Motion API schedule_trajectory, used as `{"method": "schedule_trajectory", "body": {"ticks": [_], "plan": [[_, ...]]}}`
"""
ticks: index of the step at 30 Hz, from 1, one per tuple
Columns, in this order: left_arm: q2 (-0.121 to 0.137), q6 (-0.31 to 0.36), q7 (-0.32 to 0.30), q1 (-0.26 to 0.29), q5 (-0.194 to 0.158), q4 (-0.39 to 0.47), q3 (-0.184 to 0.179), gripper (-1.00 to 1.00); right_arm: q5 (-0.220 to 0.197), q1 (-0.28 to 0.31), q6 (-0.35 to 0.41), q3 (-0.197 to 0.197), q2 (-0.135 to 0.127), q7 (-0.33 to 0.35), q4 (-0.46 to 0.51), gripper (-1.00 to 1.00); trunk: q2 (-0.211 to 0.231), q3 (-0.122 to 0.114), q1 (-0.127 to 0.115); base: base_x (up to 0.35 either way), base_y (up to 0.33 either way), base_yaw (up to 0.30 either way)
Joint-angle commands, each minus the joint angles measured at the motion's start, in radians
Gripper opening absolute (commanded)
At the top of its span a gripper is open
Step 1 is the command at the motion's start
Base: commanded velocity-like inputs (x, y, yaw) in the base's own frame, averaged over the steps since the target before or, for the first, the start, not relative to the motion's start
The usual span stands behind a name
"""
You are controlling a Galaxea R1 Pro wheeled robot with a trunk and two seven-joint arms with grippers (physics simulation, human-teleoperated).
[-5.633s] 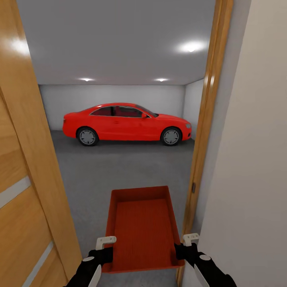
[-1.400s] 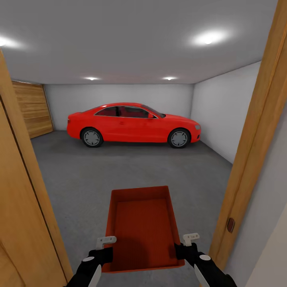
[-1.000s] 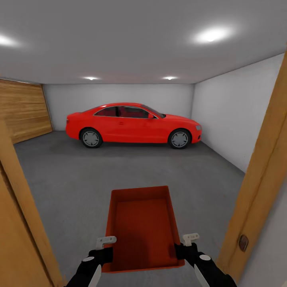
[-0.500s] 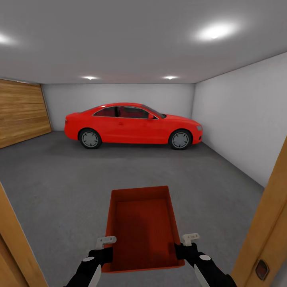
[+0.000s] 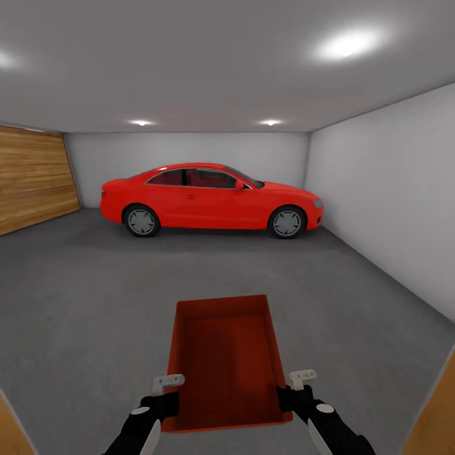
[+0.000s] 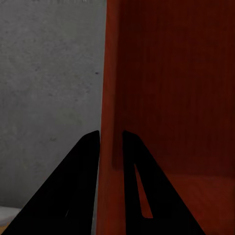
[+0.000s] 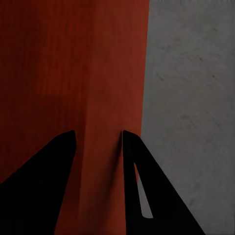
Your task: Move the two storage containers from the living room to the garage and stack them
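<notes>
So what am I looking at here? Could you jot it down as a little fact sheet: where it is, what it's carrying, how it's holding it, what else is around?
place: garage, grey concrete floor, white walls
carried item: one orange-red open-top storage container, empty, held above the floor
left gripper: fingers clamp the container's left wall
right gripper: fingers clamp its right wall
ahead: red car parked side-on by the back wall
left side: wood-plank door
second container: not seen here

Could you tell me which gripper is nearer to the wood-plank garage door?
Left. The left gripper clamps the orange-red open-top bin's wall on the side toward the wood-plank door; the right gripper clamps the opposite wall, toward the white wall.
</notes>
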State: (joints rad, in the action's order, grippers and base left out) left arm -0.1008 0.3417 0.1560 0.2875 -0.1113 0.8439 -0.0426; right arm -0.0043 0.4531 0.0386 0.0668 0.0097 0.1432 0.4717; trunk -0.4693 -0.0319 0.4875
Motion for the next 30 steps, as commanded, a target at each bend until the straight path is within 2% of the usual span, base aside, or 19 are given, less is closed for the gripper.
{"method": "schedule_trajectory", "body": {"ticks": [1, 6, 30], "plan": [[0.018, -0.04, 0.038, -0.001, 0.041, 0.003, -0.003, -1.0, -0.036, 0.001, 0.004, -0.005, -0.001, 0.057, -0.001, -1.0, -0.001, 0.0, 0.001, 0.311, 0.063, 0.0], [0.018, -0.041, 0.038, -0.001, 0.041, 0.003, -0.003, -1.0, -0.036, 0.001, 0.004, -0.005, -0.001, 0.057, -0.001, -1.0, -0.001, 0.0, 0.001, 0.122, 0.019, 0.0], [0.018, -0.041, 0.038, -0.001, 0.041, 0.003, -0.003, -1.0, -0.036, 0.001, 0.004, -0.005, -0.001, 0.057, -0.001, -1.0, -0.001, 0.0, 0.001, 0.013, 0.019, 0.0]]}}
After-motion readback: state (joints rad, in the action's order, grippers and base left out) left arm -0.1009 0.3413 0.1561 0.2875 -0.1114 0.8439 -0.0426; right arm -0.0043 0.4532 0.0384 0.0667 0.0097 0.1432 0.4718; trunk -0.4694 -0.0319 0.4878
